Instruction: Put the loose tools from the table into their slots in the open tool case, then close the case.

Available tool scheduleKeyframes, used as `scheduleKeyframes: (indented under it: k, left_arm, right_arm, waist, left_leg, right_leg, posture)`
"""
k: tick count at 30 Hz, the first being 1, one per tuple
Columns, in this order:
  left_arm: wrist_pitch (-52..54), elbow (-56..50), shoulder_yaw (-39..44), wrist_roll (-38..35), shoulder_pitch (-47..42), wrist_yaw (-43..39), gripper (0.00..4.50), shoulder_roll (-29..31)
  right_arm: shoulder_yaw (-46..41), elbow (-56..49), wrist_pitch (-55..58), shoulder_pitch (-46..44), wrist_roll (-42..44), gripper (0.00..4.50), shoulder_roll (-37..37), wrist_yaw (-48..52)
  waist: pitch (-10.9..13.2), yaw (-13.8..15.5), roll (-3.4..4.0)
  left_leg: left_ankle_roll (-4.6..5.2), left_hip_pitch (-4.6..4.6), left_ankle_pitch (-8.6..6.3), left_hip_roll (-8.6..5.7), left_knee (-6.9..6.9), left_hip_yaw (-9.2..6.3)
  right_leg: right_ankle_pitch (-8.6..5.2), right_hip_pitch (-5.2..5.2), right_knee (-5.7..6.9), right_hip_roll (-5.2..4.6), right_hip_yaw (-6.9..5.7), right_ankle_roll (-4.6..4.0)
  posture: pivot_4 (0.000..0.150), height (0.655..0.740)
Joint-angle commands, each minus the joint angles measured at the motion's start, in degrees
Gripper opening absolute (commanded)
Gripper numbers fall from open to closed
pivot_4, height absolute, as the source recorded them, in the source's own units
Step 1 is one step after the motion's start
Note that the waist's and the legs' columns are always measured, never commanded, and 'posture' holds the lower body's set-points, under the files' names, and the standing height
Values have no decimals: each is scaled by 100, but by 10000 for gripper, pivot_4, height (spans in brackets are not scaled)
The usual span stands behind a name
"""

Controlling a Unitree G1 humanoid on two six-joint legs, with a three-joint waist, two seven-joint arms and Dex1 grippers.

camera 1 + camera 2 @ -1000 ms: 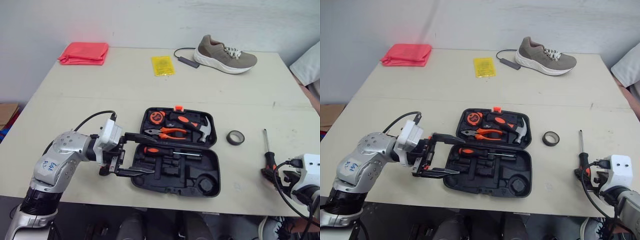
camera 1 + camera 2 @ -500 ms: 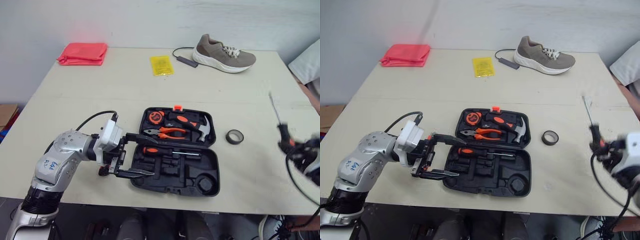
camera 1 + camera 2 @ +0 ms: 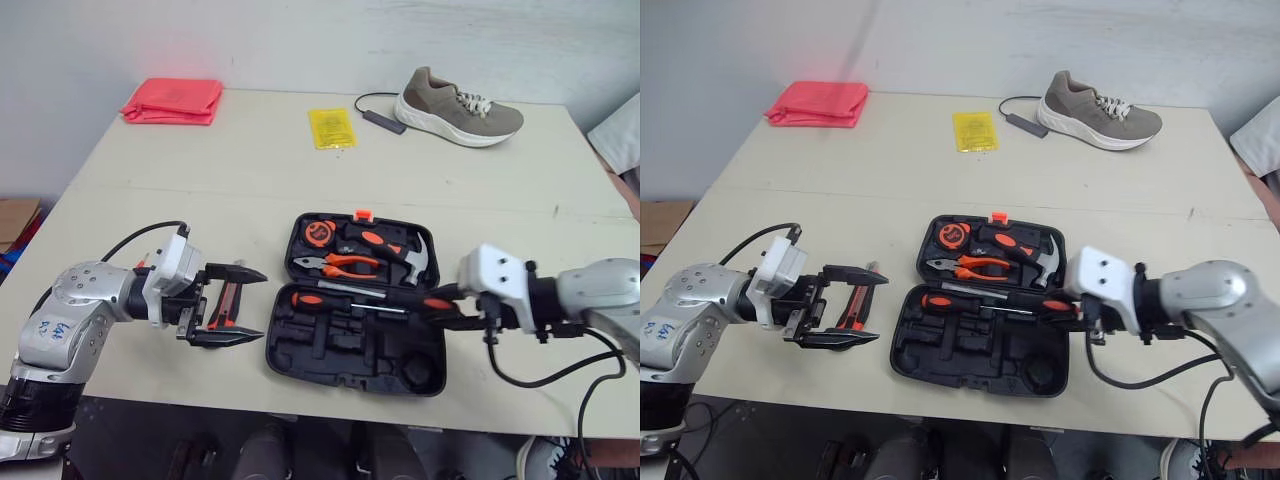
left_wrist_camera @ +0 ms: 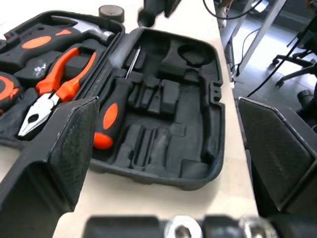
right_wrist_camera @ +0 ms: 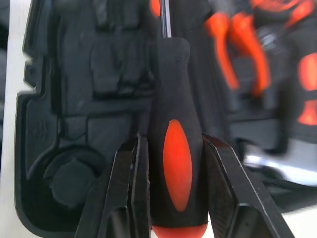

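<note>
From the head, the open tool case (image 3: 345, 350) lies near the table's front edge. The right gripper (image 3: 447, 306) hangs over the case's right side, clamped on a black-and-orange screwdriver (image 3: 415, 298) whose shaft reaches across the case's middle. Left of the case, the left gripper (image 3: 260, 306) hovers with its fingers wide apart above a utility knife (image 3: 222, 306) on the table.

The left wrist view looks between those spread fingers into the case: pliers (image 4: 54, 84) and another screwdriver (image 4: 110, 116) are seated, and several moulded slots are bare.

The right wrist view shows both fingers pressed against the screwdriver's handle, above the case's emptier half.

The step in hand looks like seating this screwdriver. Next it needs lining up with a free groove, lowering, then release; the knife waits outside the case.
</note>
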Motion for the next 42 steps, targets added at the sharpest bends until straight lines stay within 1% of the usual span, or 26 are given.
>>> scheduleKeyframes:
  k: [1, 5, 9, 13, 16, 23, 30, 32, 42]
  left_arm:
    - [-71, -150, 75, 9, 34, 56, 45000, -22]
    - [-10, -291, 56, -21, 104, 189, 45000, -83]
    - [28, -393, 40, -34, 162, 258, 45000, -107]
    - [66, -393, 55, -31, 146, 347, 45000, -153]
    - [93, -438, 33, -24, 192, 417, 45000, -191]
    - [92, -426, 46, -5, 272, 450, 45000, -172]
    - [77, -393, 45, 26, 250, 472, 45000, -176]
    - [65, -379, 47, 37, 256, 474, 45000, -177]
    - [-10, -253, 9, 110, 181, 456, 45000, -214]
  right_arm:
    - [341, -151, 309, -287, -226, 10257, 175, -67]
    - [588, -114, 358, -383, -496, 10257, 363, -119]
    - [770, -38, 333, -412, -736, 10257, 392, -1]
    - [799, 24, 445, -353, -817, 10257, 416, 17]
    - [809, 118, 571, -320, -836, 10257, 571, -73]
    - [961, 254, 375, -214, -1063, 10257, 621, 66]
    - [1039, 271, 483, -270, -1105, 10257, 573, 307]
    - [977, 290, 604, -287, -1066, 10257, 671, 238]
    - [974, 369, 816, -345, -1098, 10257, 692, 257]
  waist:
    - [0, -2, 0]
    - [0, -4, 0]
    - [0, -5, 0]
    - [0, -3, 0]
    - [-1, -5, -1]
    - [-2, -11, -3]
    - [-4, -8, -7]
    - [-5, -8, -7]
    - [-9, -8, -15]
  left_leg:
    - [-2, 0, 1, 0, -1, 1]
    - [-7, 0, 4, 3, 1, 2]
    - [-7, 0, 4, 3, 3, 2]
    - [-7, 0, 4, 2, 3, 3]
    - [-7, 0, 4, 3, 7, 2]
    - [-7, 5, 4, 5, 7, 3]
    - [-7, 6, 4, 5, 8, 2]
    - [-7, 6, 4, 4, 8, 2]
    - [-7, 7, 3, 4, 8, 1]
  right_leg:
    - [0, -2, 2, 1, 0, 0]
    - [-1, -6, 9, 2, -2, -2]
    - [-1, -6, 11, 3, -1, -2]
    - [-1, -6, 11, 4, -2, -2]
    - [-1, -4, 12, 4, -2, -2]
    - [-1, -2, 14, 6, -2, -2]
    - [-1, 0, 14, 4, -2, -2]
    - [-1, 1, 13, 4, -2, -2]
    - [-1, 3, 13, 3, -2, -2]
  posture:
    - [1500, 7400]
    - [1500, 7400]
    - [1500, 7400]
    - [1500, 7400]
    - [1500, 7400]
    - [1500, 7400]
    - [1500, 7400]
    - [1500, 7400]
    - [1500, 7400]
